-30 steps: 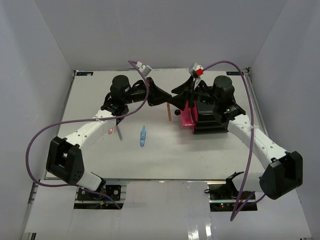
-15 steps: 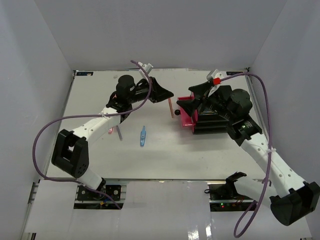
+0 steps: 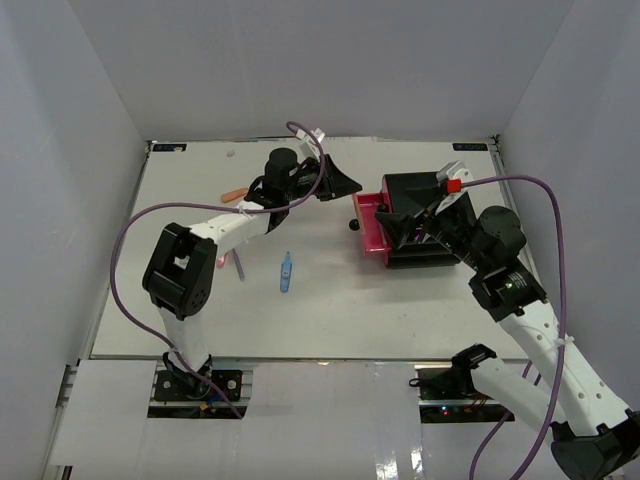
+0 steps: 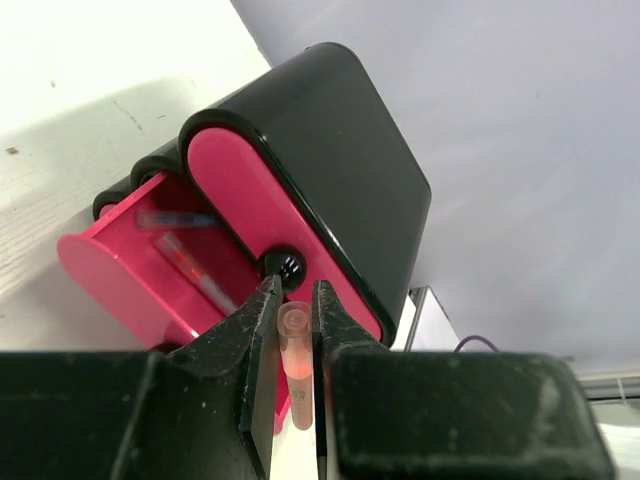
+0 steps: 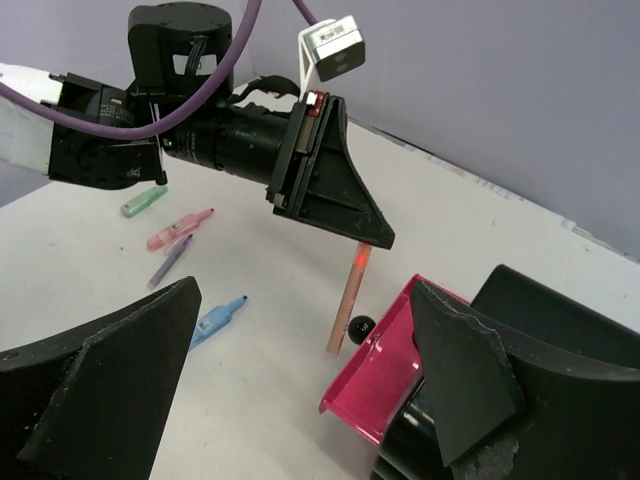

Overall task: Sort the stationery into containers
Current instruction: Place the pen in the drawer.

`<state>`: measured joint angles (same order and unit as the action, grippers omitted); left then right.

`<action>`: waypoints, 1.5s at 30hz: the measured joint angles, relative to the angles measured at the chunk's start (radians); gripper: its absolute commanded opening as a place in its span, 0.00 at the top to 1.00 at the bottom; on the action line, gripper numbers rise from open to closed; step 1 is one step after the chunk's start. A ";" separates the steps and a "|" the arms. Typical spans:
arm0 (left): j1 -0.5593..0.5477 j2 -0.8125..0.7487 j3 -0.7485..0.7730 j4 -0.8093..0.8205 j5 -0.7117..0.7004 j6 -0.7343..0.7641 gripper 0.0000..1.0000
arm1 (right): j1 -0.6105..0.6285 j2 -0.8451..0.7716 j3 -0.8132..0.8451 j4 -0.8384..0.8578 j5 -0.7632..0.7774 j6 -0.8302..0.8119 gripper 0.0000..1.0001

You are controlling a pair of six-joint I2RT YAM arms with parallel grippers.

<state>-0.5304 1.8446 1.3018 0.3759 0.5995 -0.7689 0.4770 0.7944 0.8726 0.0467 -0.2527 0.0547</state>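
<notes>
Hanging over the table point(image 3: 200, 310) in the top view, the left gripper point(image 3: 342, 186) sits just beside the black cabinet point(image 3: 425, 250), whose pink drawer point(image 3: 368, 222) is pulled out. The right gripper point(image 3: 412, 218) hovers over the cabinet. A light-blue piece point(image 3: 286, 272) lies well apart from both.

From the left wrist, the fingers are clamped on a salmon pen point(image 4: 295, 365) held upright between them. The pulled-out drawer beyond it holds two pens.

From the right wrist, its own fingers point(image 5: 100, 390) are spread wide and hold nothing. The salmon pen hangs from the left gripper, its lower end near the drawer's rim and the black knob point(image 5: 360, 326).
</notes>
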 measured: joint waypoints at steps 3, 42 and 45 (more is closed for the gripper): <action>-0.013 0.035 0.027 0.016 -0.014 -0.022 0.98 | 0.000 -0.015 -0.008 -0.029 0.010 -0.008 0.09; -0.063 0.252 0.156 -0.047 -0.093 0.010 0.50 | 0.000 -0.141 -0.098 -0.101 0.071 -0.032 0.10; -0.063 0.253 0.163 -0.066 -0.096 0.023 0.39 | 0.000 -0.147 -0.099 -0.101 0.071 -0.033 0.10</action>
<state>-0.5930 2.0975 1.4647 0.3099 0.5034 -0.7464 0.4770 0.6476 0.7738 -0.0544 -0.1818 0.0219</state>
